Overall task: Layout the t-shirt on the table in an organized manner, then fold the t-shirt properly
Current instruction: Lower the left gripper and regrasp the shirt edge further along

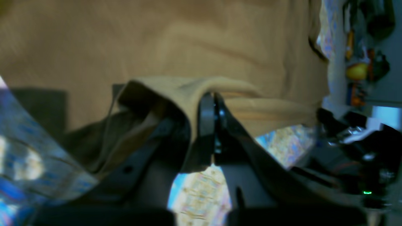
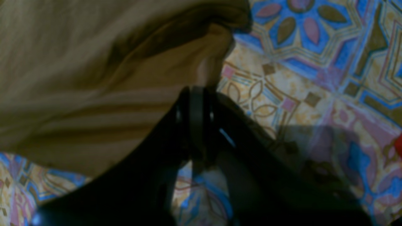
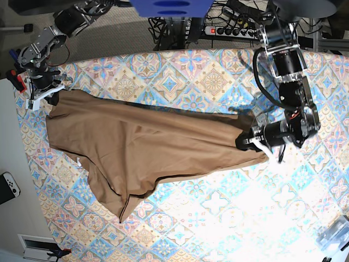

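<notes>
The brown t-shirt lies stretched across the patterned table, with one corner trailing toward the front edge. My left gripper is at the shirt's right end, shut on a fold of the fabric. In the left wrist view its jaws are pressed together with cloth draped over them. My right gripper holds the shirt's far-left corner near the table edge. The right wrist view shows that gripper shut on the t-shirt's edge, just above the tablecloth.
A white power strip lies on the floor beyond the table's left edge. A power strip and cables sit behind the table. A clear plastic item rests at the front right corner.
</notes>
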Controlling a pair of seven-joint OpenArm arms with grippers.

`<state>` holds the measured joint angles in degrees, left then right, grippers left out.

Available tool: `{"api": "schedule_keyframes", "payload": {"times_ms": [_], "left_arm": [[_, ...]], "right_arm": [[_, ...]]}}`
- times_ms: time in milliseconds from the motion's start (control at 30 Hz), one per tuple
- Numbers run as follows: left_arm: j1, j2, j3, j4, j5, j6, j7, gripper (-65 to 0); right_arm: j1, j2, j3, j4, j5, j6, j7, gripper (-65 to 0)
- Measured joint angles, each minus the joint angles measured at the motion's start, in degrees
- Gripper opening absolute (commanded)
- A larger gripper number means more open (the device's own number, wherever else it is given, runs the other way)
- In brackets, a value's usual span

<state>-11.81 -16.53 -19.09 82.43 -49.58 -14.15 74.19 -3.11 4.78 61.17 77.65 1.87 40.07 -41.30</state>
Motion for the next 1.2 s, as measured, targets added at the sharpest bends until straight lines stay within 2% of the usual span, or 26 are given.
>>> {"api": "schedule_keyframes", "payload": {"times_ms": [100,167,200,367,600,700,767,867,1100,1200], "left_arm": [[-1.33,-0.48,4.90,0.00,4.98,-0.17,0.42,-39.7],[-1.62,-1.44,8.74,1.75,6.36,-0.15,0.00,-33.1],[-1.49,-1.44,9.49,3.61,7.54,-0.48,0.02,-32.3],[-0.20,-1.46,9.66,8.59,10.60,-0.39,-1.36,-34.9],[9.16,-2.05,9.73,19.34,10.47,-0.24,-3.39,-36.0],[12.35,-1.57,9.66,18.80,14.29,-0.22,-3.63,-36.1],[13.75,-1.57,9.68,17.59,17.11,-0.17,-8.13,-36.1],[15.72,-1.57,9.68,17.29,20.61,-0.04,-10.73,-36.1],[15.41,-1.25,9.70,15.32,24.15,0.02,-12.26,-36.1],[13.46,0.17,9.99,12.11,25.88,-0.22,-11.58,-36.1]], "right_arm": [[-0.02,0.00,0.02,0.00,0.02,0.00,0.00,-65.0],[-0.04,0.00,0.02,0.00,0.02,0.02,0.02,-65.0],[-0.04,0.02,0.02,0.00,0.02,0.02,0.00,-65.0],[-0.04,0.00,0.02,-0.02,0.02,0.02,0.00,-65.0],[-0.09,0.00,0.02,0.00,0.02,0.02,0.02,-65.0],[-0.07,0.02,0.02,0.00,0.02,0.02,0.02,-65.0],[-0.07,0.02,0.02,0.00,0.02,0.00,0.00,-65.0],[-1.05,0.00,0.00,0.00,0.37,0.00,0.44,-65.0],[-1.79,0.15,0.00,0.15,0.92,0.04,0.70,-65.0],[-1.77,0.13,0.00,0.15,0.92,0.04,0.68,-65.0]]}}
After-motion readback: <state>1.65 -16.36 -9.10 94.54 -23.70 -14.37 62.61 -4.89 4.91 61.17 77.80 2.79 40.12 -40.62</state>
